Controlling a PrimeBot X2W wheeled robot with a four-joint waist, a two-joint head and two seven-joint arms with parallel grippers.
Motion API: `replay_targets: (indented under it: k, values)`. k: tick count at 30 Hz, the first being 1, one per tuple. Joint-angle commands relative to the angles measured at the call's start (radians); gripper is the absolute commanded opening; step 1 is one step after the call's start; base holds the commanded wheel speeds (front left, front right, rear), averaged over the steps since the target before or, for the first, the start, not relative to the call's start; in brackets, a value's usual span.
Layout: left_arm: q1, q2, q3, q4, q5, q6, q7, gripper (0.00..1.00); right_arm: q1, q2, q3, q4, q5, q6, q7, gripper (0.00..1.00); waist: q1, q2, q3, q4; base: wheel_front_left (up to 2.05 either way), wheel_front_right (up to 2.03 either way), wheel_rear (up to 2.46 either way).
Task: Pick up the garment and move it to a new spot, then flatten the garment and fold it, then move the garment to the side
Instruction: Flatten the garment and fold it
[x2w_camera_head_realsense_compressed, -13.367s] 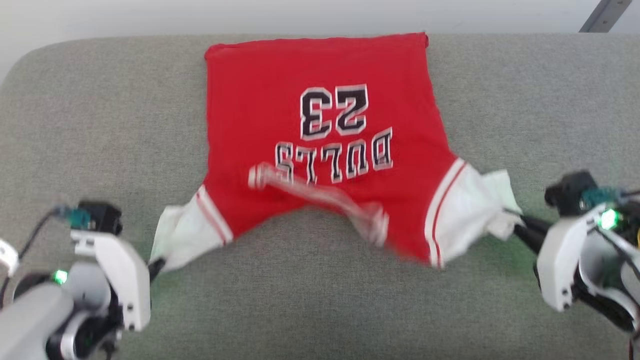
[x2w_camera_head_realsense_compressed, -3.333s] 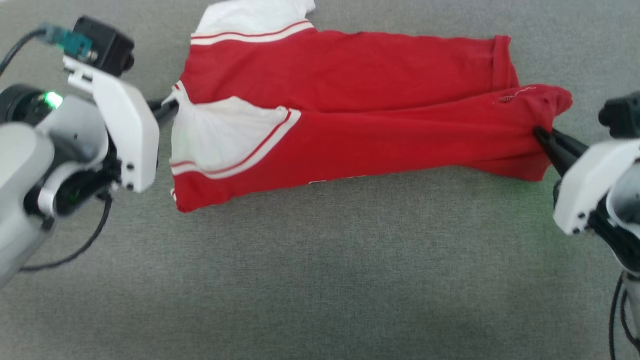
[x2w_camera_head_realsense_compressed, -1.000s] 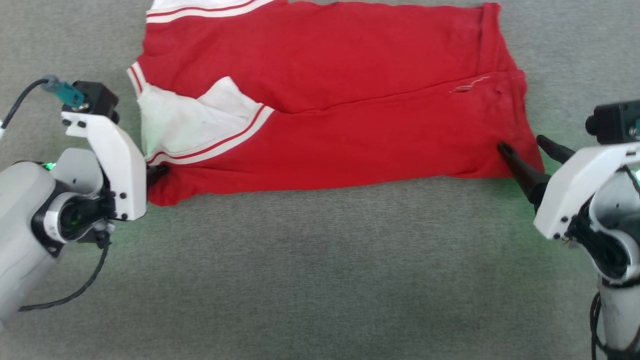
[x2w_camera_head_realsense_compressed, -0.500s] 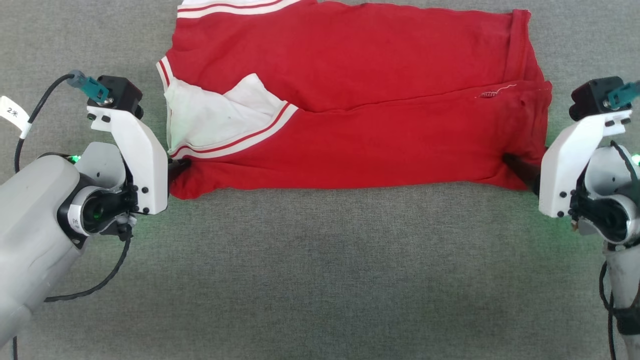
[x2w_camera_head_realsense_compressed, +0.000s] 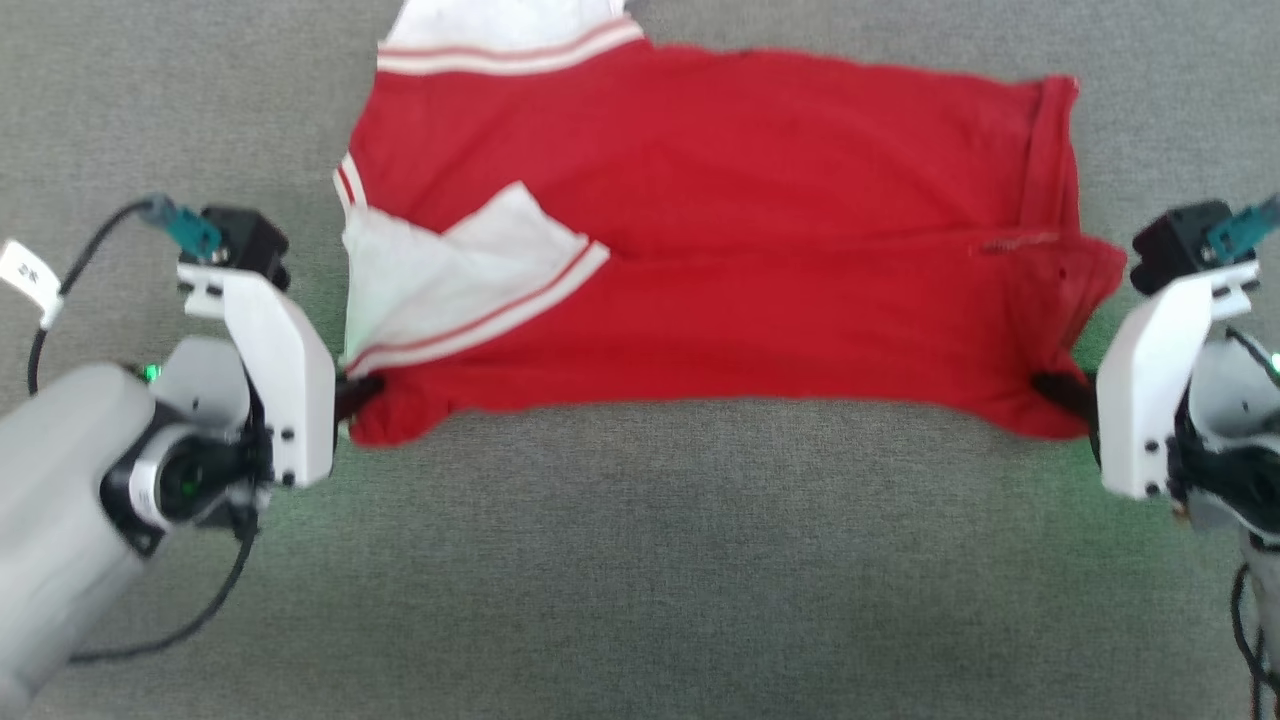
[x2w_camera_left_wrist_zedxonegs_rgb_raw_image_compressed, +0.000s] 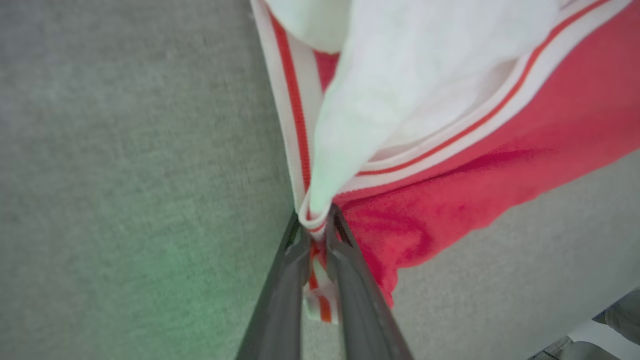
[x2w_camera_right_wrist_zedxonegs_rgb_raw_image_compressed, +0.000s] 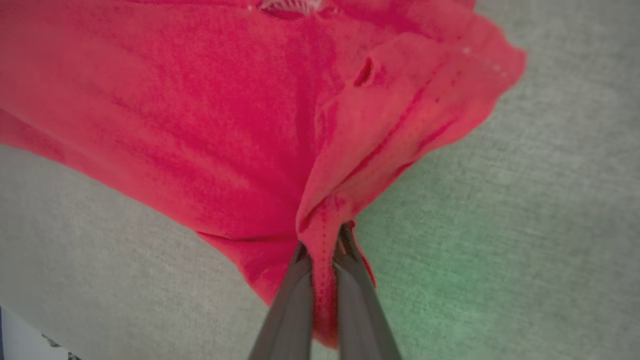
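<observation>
Since a second ago, the jaws of your right gripper (x2w_camera_head_realsense_compressed: 1050, 385) have gone from spread on either side of the near right corner to closed on it. In the right wrist view the two dark fingers (x2w_camera_right_wrist_zedxonegs_rgb_raw_image_compressed: 287, 305) stand almost together, with a pinched fold of red cloth and its stitched edge between them. What they hold is the garment (x2w_camera_head_realsense_compressed: 750, 250), a red short-sleeved T-shirt of thin soft fabric with white sleeves and red-and-white striped trim.

The jaws of your left gripper (x2w_camera_head_realsense_compressed: 360, 392) are nearly closed too. In the left wrist view they nip the striped trim (x2w_camera_left_wrist_zedxonegs_rgb_raw_image_compressed: 295, 125) at the near left corner, with a scrap of the trim showing below the tips.

From those two pinches the near edge of the garment runs across between the grippers, dipping a little towards each one. Just above the left grip, one white sleeve (x2w_camera_head_realsense_compressed: 440, 285) lies folded over the red body. The hem (x2w_camera_head_realsense_compressed: 1050, 150) is at your right, and the other sleeve (x2w_camera_head_realsense_compressed: 500, 25) is at the far left.

The garment lies lengthwise across the grey fabric surface (x2w_camera_head_realsense_compressed: 640, 580), folded along its length. A green glow falls on the surface beside each gripper.
</observation>
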Motion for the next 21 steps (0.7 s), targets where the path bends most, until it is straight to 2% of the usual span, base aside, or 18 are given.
replay_targets:
  k: [1, 6, 12, 17, 19, 20, 21]
  values:
    - [0.059, 0.016, -0.027, -0.003, -0.004, 0.018, 0.023, 0.0, 0.03, -0.007, -0.005, -0.01, 0.007, 0.0, 0.019, 0.0, -0.0001, 0.0, -0.008, 0.004, 0.0, 0.0, 0.0]
    - [0.104, 0.08, -0.02, -0.131, -0.02, 0.091, 0.02, 0.0, 0.102, -0.03, -0.05, -0.119, 0.021, 0.0, 0.085, 0.0, -0.0001, 0.0, -0.036, 0.016, 0.0, 0.0, 0.0]
    - [0.188, 0.151, -0.028, -0.281, -0.052, 0.194, 0.015, 0.0, 0.215, -0.026, -0.113, -0.222, 0.031, -0.001, 0.172, 0.0, -0.0001, 0.0, -0.059, 0.025, 0.0, 0.0, 0.0]
    - [0.256, 0.168, -0.033, -0.349, -0.076, 0.241, -0.012, 0.0, 0.301, 0.013, -0.148, -0.26, 0.017, -0.001, 0.177, 0.0, -0.0001, 0.0, -0.064, 0.032, 0.0, 0.0, 0.0]
    - [0.269, 0.161, -0.04, -0.345, -0.075, 0.242, -0.019, 0.0, 0.314, 0.04, -0.15, -0.25, 0.022, 0.0, 0.152, 0.0, -0.0001, 0.0, -0.069, 0.033, 0.0, 0.0, 0.0]
    - [0.277, 0.151, -0.04, -0.343, -0.081, 0.23, -0.024, 0.17, 0.321, 0.048, -0.148, -0.239, 0.019, 0.0, 0.137, 0.0, -0.0001, 0.0, -0.071, 0.033, 0.0, 0.0, 0.0]
    - [0.282, 0.144, -0.043, -0.338, -0.087, 0.219, -0.023, 0.31, 0.326, 0.062, -0.145, -0.227, 0.028, 0.0, 0.118, 0.14, -0.0001, 0.0, -0.074, 0.032, 0.0, 0.0, 0.0]
